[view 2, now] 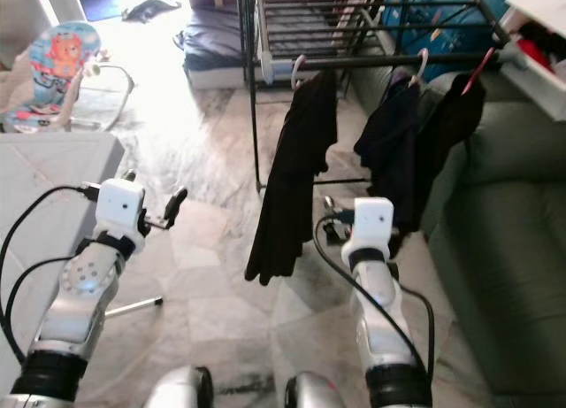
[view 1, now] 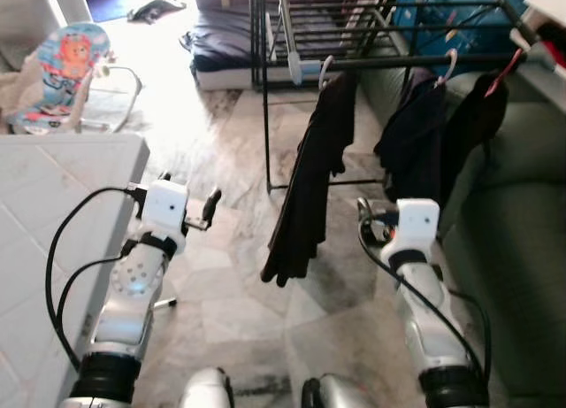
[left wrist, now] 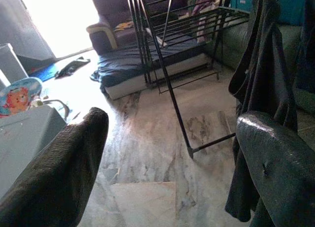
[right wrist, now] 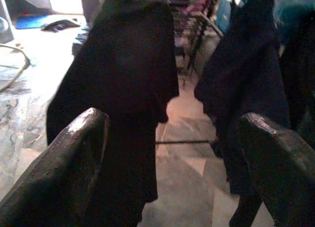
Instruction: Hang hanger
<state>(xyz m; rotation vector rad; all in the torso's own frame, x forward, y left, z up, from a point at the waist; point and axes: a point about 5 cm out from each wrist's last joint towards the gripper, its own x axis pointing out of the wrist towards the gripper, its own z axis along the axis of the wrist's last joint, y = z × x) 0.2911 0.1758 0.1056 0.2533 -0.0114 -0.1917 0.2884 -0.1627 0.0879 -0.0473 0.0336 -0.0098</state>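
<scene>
Dark matt cloth garment (view 1: 309,173); black metal rack (view 1: 265,89); glossy marble floor (view 1: 239,284); white tiled counter (view 1: 53,204)

the two eye views look forward and down from the head over both arms, across the marble floor (view 1: 239,319) to the rack (view 1: 371,63), some way off. they share nearly the same scene, a little shifted sideways. the left wrist view looks low along its fingers (left wrist: 54,178) toward the rack's leg (left wrist: 170,99). the right wrist view faces the hanging black garment (right wrist: 123,89) from close; the eye views see it too.
</scene>
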